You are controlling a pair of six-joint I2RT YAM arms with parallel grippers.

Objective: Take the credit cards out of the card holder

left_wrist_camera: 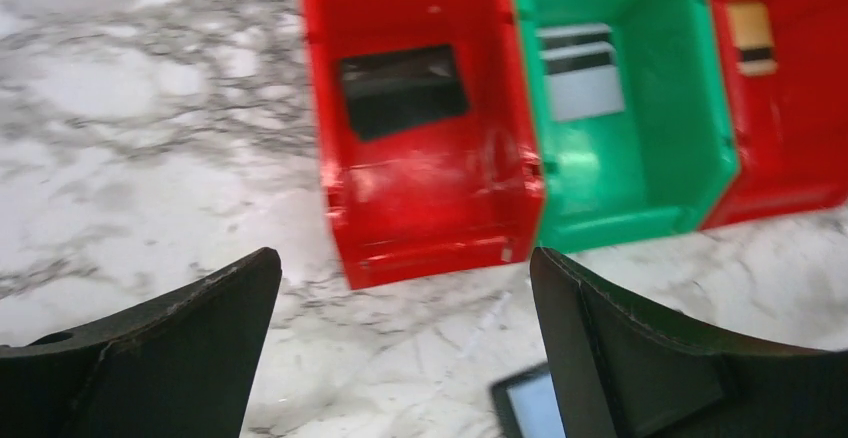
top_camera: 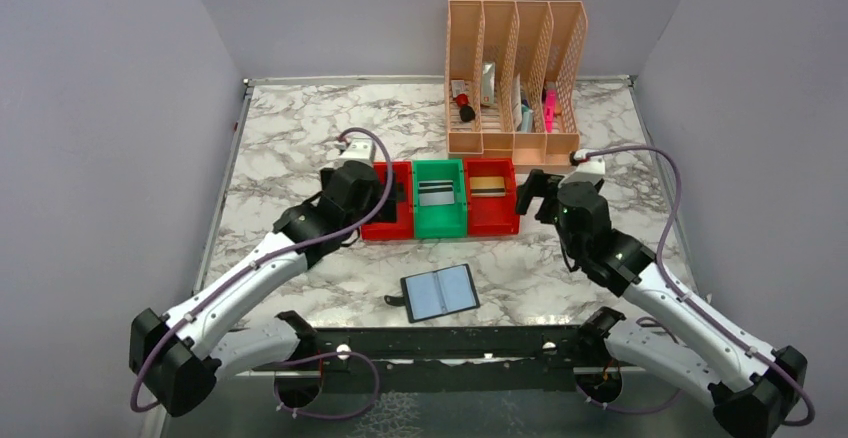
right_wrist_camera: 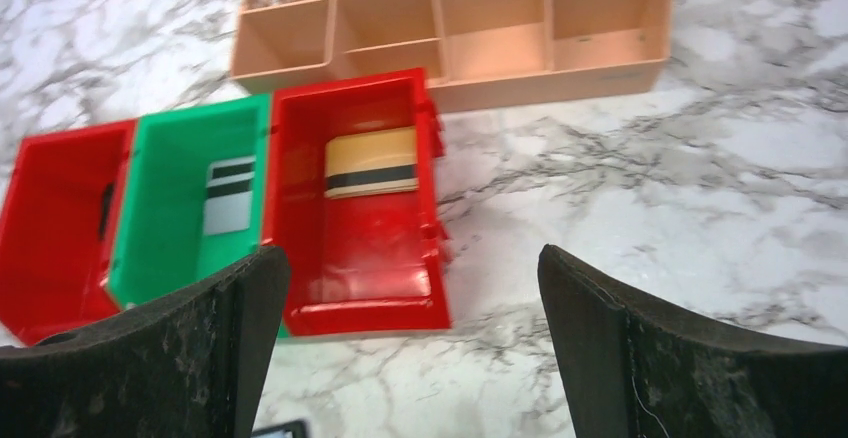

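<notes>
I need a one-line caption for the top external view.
Left gripper and right gripper hover open at three bins holding cards; the open card holder lies apart.

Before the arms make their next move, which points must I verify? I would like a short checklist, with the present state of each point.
1. Left end effector open and holding nothing: ok.
2. Right end effector open and holding nothing: ok.
3. Card holder lying open and flat, apart from both arms: ok.
4. Pockets of the card holder free of cards: cannot tell, too small in the top view.
5. Cards in the bins: black card in the left red bin, two grey cards in the green bin, tan card in the right red bin: ok.
</notes>
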